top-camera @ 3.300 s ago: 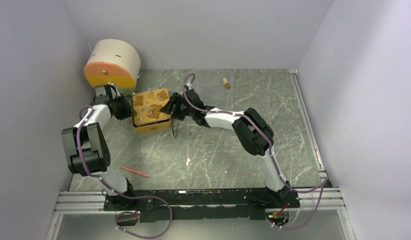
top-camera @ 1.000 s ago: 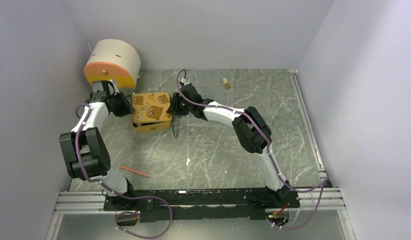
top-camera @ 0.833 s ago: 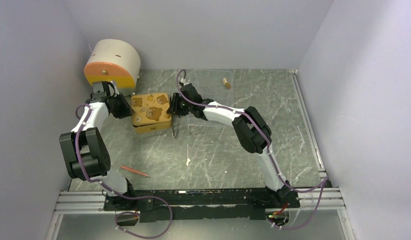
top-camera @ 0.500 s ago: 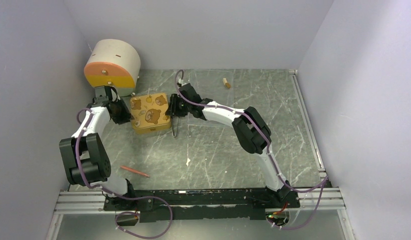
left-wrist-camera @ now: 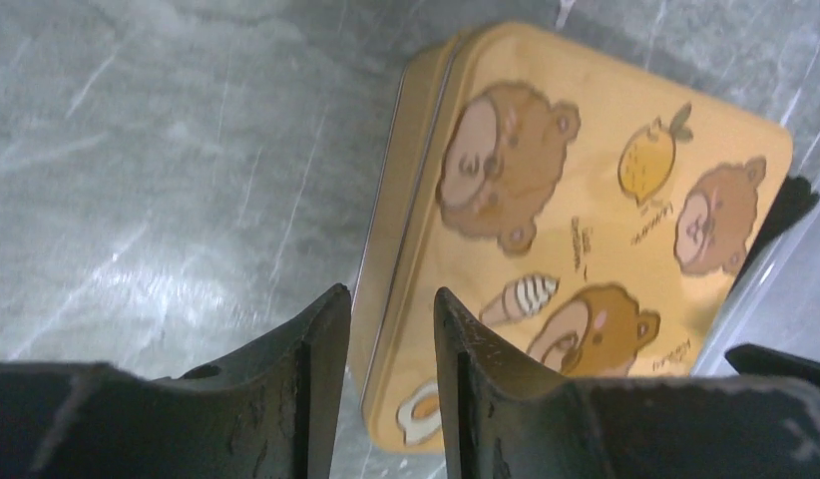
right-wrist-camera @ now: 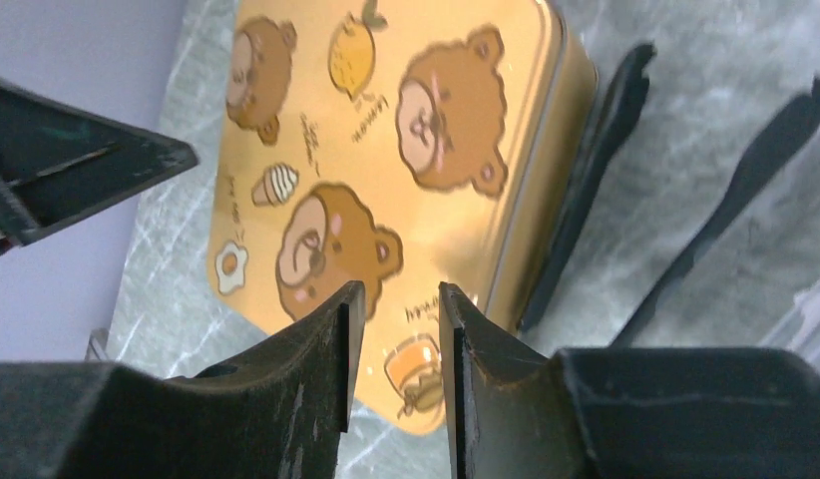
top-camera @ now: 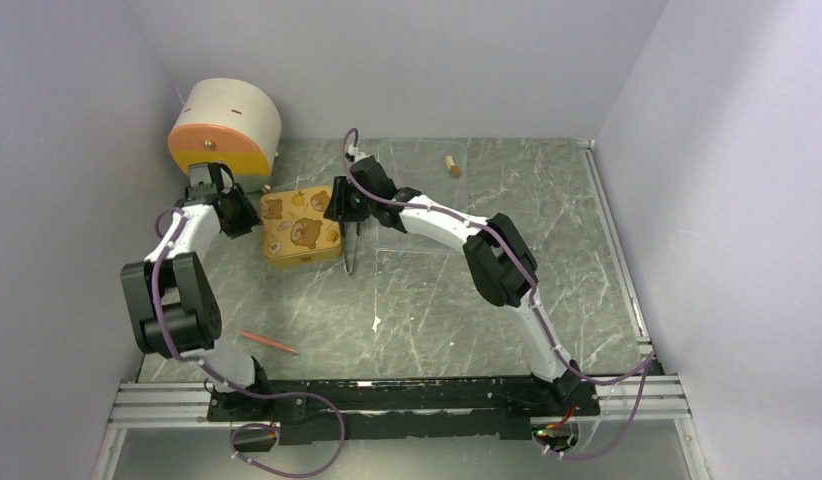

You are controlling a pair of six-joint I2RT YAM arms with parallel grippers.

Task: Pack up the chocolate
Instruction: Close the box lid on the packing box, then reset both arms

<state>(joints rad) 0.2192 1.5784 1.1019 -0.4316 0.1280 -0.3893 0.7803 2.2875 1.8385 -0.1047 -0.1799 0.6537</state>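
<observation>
While bear-print tin [top-camera: 300, 228] sits shut on table [top-camera: 437, 290], left gripper [left-wrist-camera: 388, 294] at its left edge narrowly parted, empty; right gripper [right-wrist-camera: 401, 287] opposite, likewise parted, empty.

Soft, even light from above. The grey marbled table [left-wrist-camera: 137, 120] carries a pale sheen beside the golden bear-printed tin [left-wrist-camera: 586, 230]. In both wrist views the near black pincer fingers [right-wrist-camera: 286, 399] are fairly sharp.

Left tool [left-wrist-camera: 386, 304] and right tool [right-wrist-camera: 396, 294] point toward each other from opposite sides, jaws narrowly parted.
</observation>
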